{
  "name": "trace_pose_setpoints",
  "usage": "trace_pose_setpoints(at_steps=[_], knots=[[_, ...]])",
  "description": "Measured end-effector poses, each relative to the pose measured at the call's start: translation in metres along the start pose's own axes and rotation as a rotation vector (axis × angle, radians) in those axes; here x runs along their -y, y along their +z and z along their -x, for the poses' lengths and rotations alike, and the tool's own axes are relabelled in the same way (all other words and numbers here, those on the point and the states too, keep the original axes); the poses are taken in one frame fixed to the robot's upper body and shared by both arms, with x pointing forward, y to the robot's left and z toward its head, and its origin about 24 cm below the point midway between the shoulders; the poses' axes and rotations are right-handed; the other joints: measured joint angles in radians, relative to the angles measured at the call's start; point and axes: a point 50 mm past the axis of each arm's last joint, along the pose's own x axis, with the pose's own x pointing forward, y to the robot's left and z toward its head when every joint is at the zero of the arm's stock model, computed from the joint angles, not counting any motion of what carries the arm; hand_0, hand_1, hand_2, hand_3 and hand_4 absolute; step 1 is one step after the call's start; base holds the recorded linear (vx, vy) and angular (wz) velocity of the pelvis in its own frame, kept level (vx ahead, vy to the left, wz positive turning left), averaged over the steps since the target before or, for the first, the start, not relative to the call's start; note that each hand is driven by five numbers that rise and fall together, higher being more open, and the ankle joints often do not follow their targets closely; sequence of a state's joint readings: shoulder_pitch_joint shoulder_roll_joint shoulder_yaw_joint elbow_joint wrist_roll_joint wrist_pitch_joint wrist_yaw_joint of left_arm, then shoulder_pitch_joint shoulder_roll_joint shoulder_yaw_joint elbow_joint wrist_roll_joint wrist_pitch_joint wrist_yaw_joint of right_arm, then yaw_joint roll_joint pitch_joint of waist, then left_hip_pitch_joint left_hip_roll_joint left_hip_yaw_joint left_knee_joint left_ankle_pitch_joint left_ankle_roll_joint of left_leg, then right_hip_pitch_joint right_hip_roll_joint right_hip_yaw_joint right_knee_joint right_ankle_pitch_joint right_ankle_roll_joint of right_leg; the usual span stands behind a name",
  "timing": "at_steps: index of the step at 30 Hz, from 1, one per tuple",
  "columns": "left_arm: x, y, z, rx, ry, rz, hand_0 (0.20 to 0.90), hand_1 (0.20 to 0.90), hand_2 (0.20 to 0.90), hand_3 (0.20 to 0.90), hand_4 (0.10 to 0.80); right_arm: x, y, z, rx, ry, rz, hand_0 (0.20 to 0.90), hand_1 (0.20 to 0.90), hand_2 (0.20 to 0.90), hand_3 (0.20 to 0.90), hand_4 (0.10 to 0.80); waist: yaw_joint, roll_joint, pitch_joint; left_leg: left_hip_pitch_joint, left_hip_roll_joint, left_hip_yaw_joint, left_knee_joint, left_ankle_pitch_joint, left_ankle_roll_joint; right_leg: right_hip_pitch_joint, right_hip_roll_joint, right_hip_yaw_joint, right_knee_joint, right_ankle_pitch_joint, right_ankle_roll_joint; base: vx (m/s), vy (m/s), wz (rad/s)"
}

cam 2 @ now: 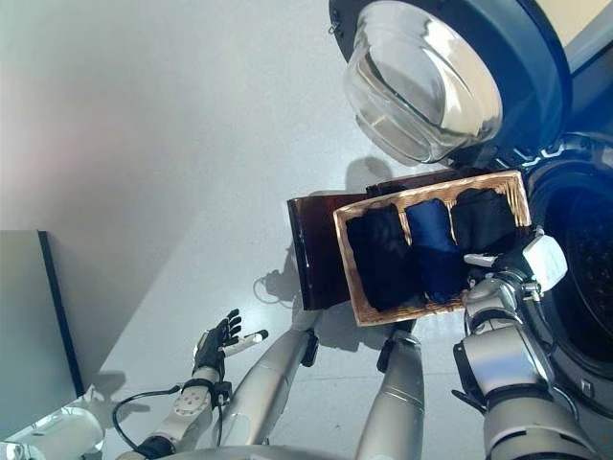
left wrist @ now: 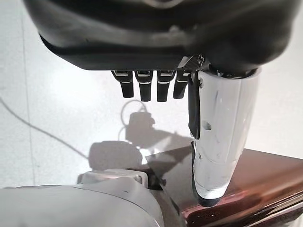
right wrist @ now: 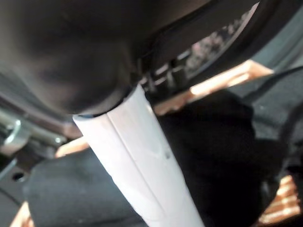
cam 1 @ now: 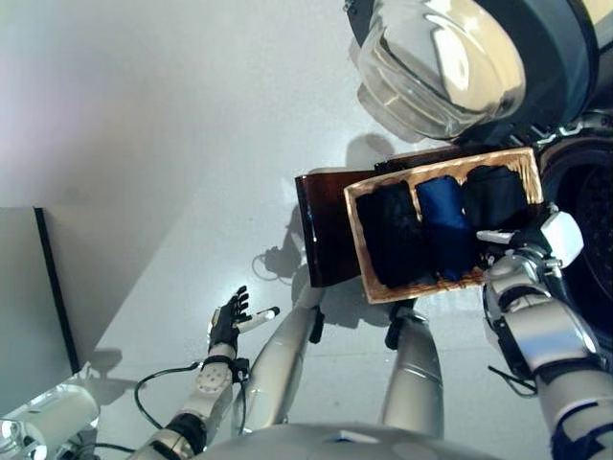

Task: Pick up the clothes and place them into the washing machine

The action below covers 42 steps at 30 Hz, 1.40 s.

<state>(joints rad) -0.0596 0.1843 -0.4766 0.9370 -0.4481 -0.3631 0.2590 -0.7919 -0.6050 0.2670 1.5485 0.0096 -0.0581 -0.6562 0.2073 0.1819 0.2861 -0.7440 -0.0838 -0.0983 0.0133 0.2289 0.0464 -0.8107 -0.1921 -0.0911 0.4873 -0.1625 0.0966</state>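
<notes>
A shallow wicker basket (cam 1: 356, 230) rests on a low dark brown box (cam 1: 321, 230) beside the washing machine. In it lie folded clothes side by side: a black one (cam 1: 393, 235), a blue one (cam 1: 442, 220) and another black one (cam 1: 493, 196). My right hand (cam 1: 522, 251) is at the basket's near right corner, open, its white-covered thumb (right wrist: 142, 165) stretched over the black cloth (right wrist: 213, 142). My left hand (cam 1: 230, 321) hangs open and empty over the floor at the lower left, well away from the basket; it also shows in the left wrist view (left wrist: 151, 85).
The washing machine's round glass door (cam 1: 441, 67) stands open above the basket. Its dark drum opening (cam 1: 584, 230) is just right of the basket. A grey panel (cam 1: 29, 287) stands at the far left. Pale floor (cam 1: 192, 144) stretches to the left.
</notes>
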Motion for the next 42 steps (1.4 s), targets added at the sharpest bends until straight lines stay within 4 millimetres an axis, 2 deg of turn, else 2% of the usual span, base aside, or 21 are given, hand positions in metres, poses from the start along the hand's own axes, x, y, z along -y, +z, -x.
trace_pose_setpoints(at_steps=[1,2,3,4,7,11,15,22,26,29,30,34,35,36,37,42], knots=[[0.001,0.001,0.0,0.002,-0.005,0.001,0.9,0.9,0.9,0.9,0.8,0.004,0.0,-0.003,0.001,-0.011,-0.001,0.9,0.9,0.9,0.9,0.8,0.001,0.008,0.008,0.0,0.0,-0.004,0.0,0.0,0.0,0.0,0.0,-0.003,0.002,-0.001,0.0,0.008,0.0,0.06],[0.002,0.001,0.0,0.003,-0.008,0.001,0.9,0.9,0.9,0.9,0.8,0.008,0.0,-0.005,0.001,-0.021,-0.004,0.853,0.853,0.853,0.853,0.767,0.002,0.018,0.015,-0.002,-0.001,-0.009,0.0,0.0,0.0,-0.001,0.0,-0.003,0.008,-0.006,0.001,0.011,0.001,0.13],[0.003,0.003,0.0,0.009,-0.013,0.001,0.9,0.9,0.9,0.9,0.8,0.013,0.0,-0.008,0.002,-0.041,-0.005,0.442,0.442,0.442,0.442,0.473,0.003,0.027,0.023,-0.004,-0.003,-0.016,0.001,0.0,-0.001,-0.005,-0.003,-0.005,0.019,-0.012,-0.002,0.01,0.016,0.17],[0.003,0.003,0.0,0.012,-0.014,0.003,0.9,0.9,0.9,0.9,0.8,0.015,0.0,-0.009,0.003,-0.058,-0.006,0.2,0.2,0.2,0.2,0.3,0.004,0.032,0.025,-0.013,-0.003,-0.019,0.003,-0.002,-0.004,-0.016,-0.003,-0.006,0.029,-0.017,-0.004,0.017,0.016,0.15],[0.005,0.006,0.0,0.026,-0.023,0.006,0.9,0.9,0.9,0.9,0.8,0.024,-0.003,-0.012,0.001,-0.122,-0.001,0.2,0.2,0.2,0.2,0.3,0.015,0.035,0.028,-0.028,-0.006,-0.021,0.006,-0.003,-0.01,-0.047,-0.009,-0.004,0.065,-0.03,-0.015,0.025,0.031,0.08],[0.008,0.011,-0.001,0.048,-0.033,0.016,0.9,0.9,0.9,0.9,0.8,0.048,-0.003,-0.024,0.004,-0.189,-0.04,0.2,0.2,0.2,0.2,0.3,0.027,0.041,0.03,-0.053,-0.004,-0.019,0.015,-0.002,-0.013,-0.077,-0.009,-0.002,0.085,-0.038,-0.025,0.0,0.0,0.0],[0.008,0.011,-0.001,0.048,-0.033,0.016,0.9,0.9,0.9,0.9,0.8,0.05,-0.004,-0.025,0.001,-0.179,-0.042,0.2,0.2,0.2,0.2,0.3,0.026,0.042,0.029,-0.052,-0.001,-0.02,0.017,0.0,-0.015,-0.077,-0.007,-0.003,0.09,-0.038,-0.025,0.0,0.0,0.0],[0.008,0.01,-0.001,0.045,-0.03,0.016,0.9,0.9,0.9,0.9,0.8,0.035,-0.009,-0.019,-0.02,-0.116,-0.06,0.2,0.2,0.2,0.2,0.3,0.011,0.041,0.029,-0.041,0.0,-0.023,0.031,0.003,-0.012,-0.05,0.0,-0.009,0.084,-0.038,-0.025,0.002,-0.004,0.01],[0.006,0.007,0.0,0.029,-0.022,0.01,0.9,0.9,0.9,0.9,0.8,0.017,-0.008,-0.009,-0.021,-0.068,-0.065,0.2,0.2,0.2,0.2,0.3,-0.012,0.037,0.03,0.008,0.002,-0.036,0.033,-0.009,-0.023,0.004,0.002,-0.015,0.075,-0.039,-0.024,-0.002,-0.005,0.03],[0.003,0.002,0.0,0.007,-0.01,0.006,0.9,0.9,0.9,0.9,0.8,0.005,0.002,-0.003,0.007,-0.032,-0.096,0.2,0.2,0.2,0.2,0.3,-0.037,0.029,0.033,0.023,0.009,-0.037,0.034,-0.011,-0.021,0.028,0.009,-0.02,0.062,-0.028,-0.017,0.019,-0.034,-0.07],[0.003,0.001,0.0,0.0,-0.008,0.003,0.9,0.9,0.9,0.9,0.8,0.0,-0.001,0.0,-0.001,-0.02,-0.095,0.2,0.2,0.2,0.2,0.3,-0.041,0.026,0.034,0.035,0.009,-0.036,0.036,-0.01,-0.023,0.042,0.01,-0.022,0.057,-0.028,-0.017,0.018,-0.049,-0.03],[-0.005,-0.003,0.0,-0.022,0.029,0.011,0.9,0.9,0.9,0.9,0.8,-0.018,-0.005,0.013,-0.005,0.036,-0.098,0.2,0.2,0.2,0.2,0.3,-0.061,-0.006,0.035,0.083,0.016,-0.043,0.036,-0.008,-0.02,0.104,0.017,-0.034,0.035,-0.024,-0.018,-0.011,-0.031,0.02],[-0.01,-0.004,0.0,-0.025,0.045,0.015,0.9,0.9,0.9,0.9,0.8,-0.026,-0.004,0.018,0.014,0.059,-0.098,0.2,0.2,0.2,0.2,0.3,-0.062,-0.031,0.029,0.093,0.019,-0.041,0.035,-0.009,-0.021,0.111,0.019,-0.033,0.031,-0.024,-0.02,-0.053,-0.031,-0.09],[-0.011,-0.003,0.0,-0.023,0.047,0.013,0.9,0.9,0.9,0.9,0.8,-0.028,-0.006,0.02,0.018,0.066,-0.091,0.2,0.2,0.2,0.2,0.3,-0.066,-0.038,0.028,0.094,0.02,-0.041,0.035,-0.009,-0.02,0.112,0.02,-0.033,0.031,-0.024,-0.02,-0.059,-0.028,-0.05],[-0.013,-0.002,-0.001,-0.02,0.054,0.015,0.9,0.9,0.9,0.9,0.8,-0.032,0.004,0.023,0.051,0.079,-0.112,0.2,0.2,0.2,0.2,0.3,-0.08,-0.051,0.029,0.093,0.02,-0.041,0.034,-0.011,-0.023,0.112,0.02,-0.033,0.031,-0.024,-0.02,-0.06,-0.016,0.03],[-0.015,-0.001,-0.003,-0.021,0.066,0.04,0.9,0.9,0.9,0.9,0.8,-0.041,0.011,0.03,0.083,0.108,-0.119,0.2,0.2,0.2,0.2,0.3,-0.086,-0.069,0.034,0.087,0.021,-0.032,0.03,-0.012,-0.023,0.101,0.022,-0.025,0.027,-0.022,-0.017,-0.061,0.001,-0.06]])
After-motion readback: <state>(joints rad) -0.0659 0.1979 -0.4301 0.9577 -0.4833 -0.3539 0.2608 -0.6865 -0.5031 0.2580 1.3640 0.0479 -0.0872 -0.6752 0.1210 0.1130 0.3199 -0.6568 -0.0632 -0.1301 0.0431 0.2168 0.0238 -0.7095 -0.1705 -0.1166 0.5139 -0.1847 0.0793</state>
